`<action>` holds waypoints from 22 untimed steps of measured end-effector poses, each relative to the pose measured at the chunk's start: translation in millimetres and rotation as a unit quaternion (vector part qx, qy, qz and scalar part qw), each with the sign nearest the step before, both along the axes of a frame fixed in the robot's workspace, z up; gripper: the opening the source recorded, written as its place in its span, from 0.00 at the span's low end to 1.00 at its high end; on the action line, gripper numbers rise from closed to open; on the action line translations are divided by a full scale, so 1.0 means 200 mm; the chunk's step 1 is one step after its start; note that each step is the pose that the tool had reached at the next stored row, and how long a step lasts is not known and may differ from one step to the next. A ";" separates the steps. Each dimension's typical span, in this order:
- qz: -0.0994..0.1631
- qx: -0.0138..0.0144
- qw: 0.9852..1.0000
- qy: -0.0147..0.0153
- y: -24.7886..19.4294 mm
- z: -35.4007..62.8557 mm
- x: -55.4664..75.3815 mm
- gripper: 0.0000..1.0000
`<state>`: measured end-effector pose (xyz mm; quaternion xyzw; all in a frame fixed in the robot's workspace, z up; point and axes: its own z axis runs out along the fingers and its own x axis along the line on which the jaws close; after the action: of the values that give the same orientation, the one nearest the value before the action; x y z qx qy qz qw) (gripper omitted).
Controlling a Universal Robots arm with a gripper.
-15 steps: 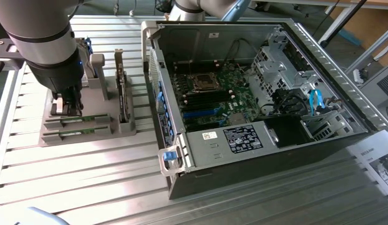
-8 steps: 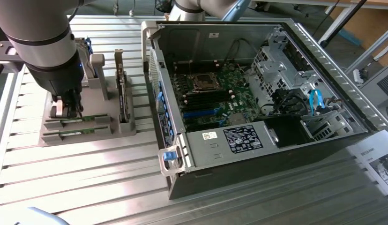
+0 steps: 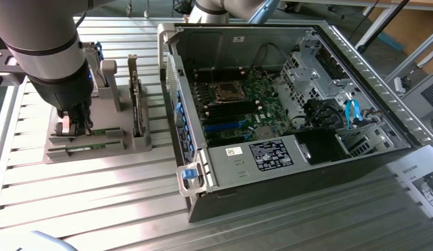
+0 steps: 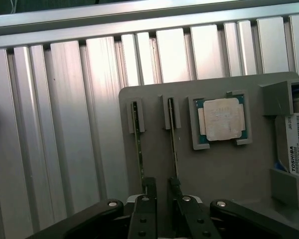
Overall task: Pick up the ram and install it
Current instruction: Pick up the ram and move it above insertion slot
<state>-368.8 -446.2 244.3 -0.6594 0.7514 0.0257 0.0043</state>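
Two ram sticks stand on edge in slots of a grey holder point(image 4: 224, 174); one ram point(image 4: 138, 144) lies beside the other ram point(image 4: 173, 142). My gripper point(image 4: 162, 191) is open. It hangs just above the near ends of both sticks, one dark fingertip point(image 4: 149, 188) close to each. Nothing sits between the fingers. In the exterior view the gripper point(image 3: 71, 128) is low over the holder point(image 3: 115, 151) at the exterior view's left, where the green ram point(image 3: 99, 133) edges show.
A square silver processor chip point(image 4: 222, 119) and a hard drive point(image 4: 296, 149) sit in the same holder. An upright card with a metal bracket point(image 3: 135, 99) stands beside it. The open computer case point(image 3: 286, 99) with its motherboard point(image 3: 234, 104) lies at the exterior view's right on the slatted aluminium table point(image 3: 98, 198).
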 end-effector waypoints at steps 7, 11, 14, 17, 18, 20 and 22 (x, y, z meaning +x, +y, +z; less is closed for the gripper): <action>0.000 0.000 1.000 0.000 -0.026 0.000 0.00 0.24; 0.000 0.000 1.000 0.000 -0.028 0.000 0.00 0.24; 0.000 0.000 1.000 0.000 -0.029 0.000 0.00 0.24; 0.007 0.000 1.000 0.000 -0.029 0.000 0.00 0.24; 0.012 0.000 1.000 0.000 -0.029 0.000 0.00 0.24; 0.023 0.000 1.000 0.000 -0.029 0.000 0.00 0.24; 0.034 0.000 0.999 0.000 -0.029 0.000 0.00 0.24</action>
<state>-368.8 -451.9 244.3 -0.6845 0.7286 0.0259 0.0034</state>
